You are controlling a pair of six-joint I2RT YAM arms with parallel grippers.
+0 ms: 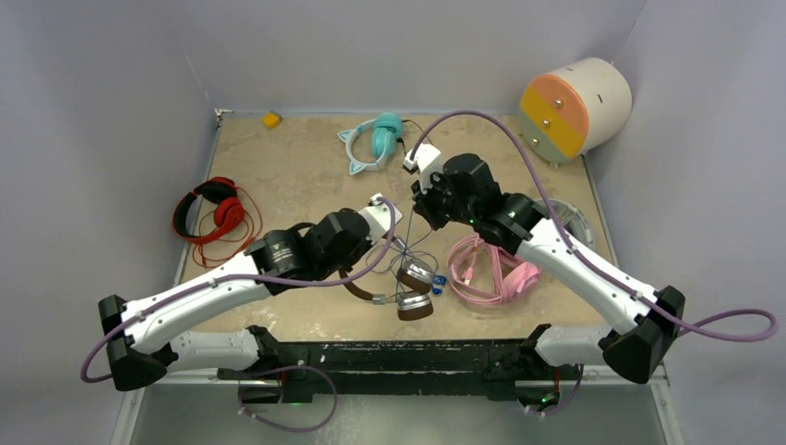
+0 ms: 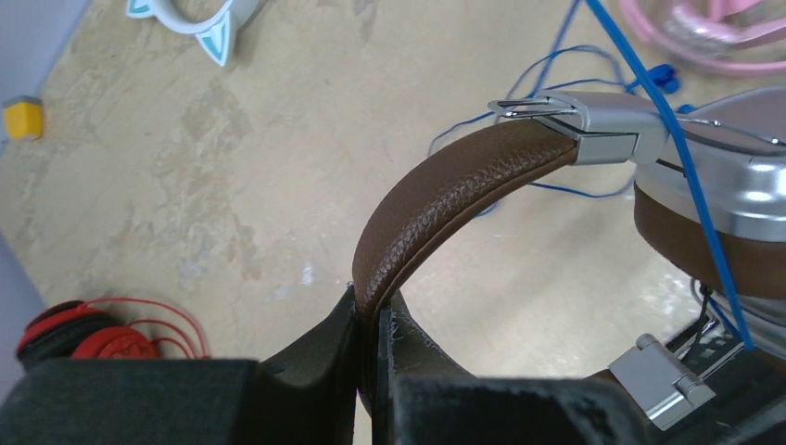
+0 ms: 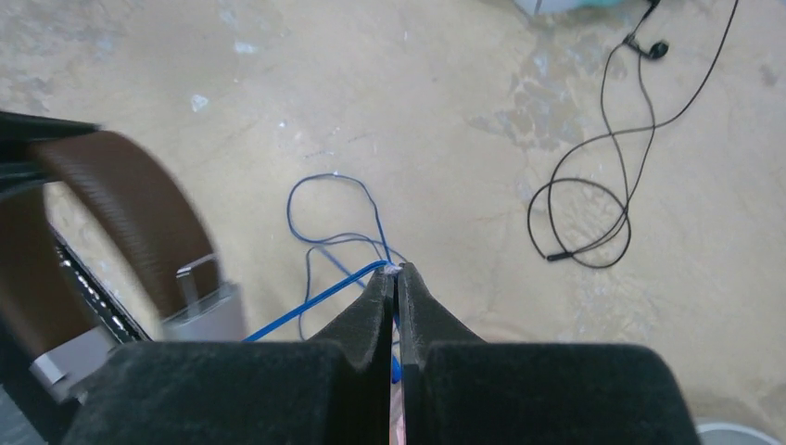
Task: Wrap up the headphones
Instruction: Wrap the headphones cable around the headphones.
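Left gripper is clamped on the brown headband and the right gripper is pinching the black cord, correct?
Not quite. The right gripper is shut on the blue cord, as the right wrist view shows; the black cord lies loose beyond it, untouched. The left gripper is indeed clamped on the brown headband.

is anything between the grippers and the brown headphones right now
Nothing visible does. The left gripper is shut on the headband of the brown headphones, and the right gripper pinches their blue cord.
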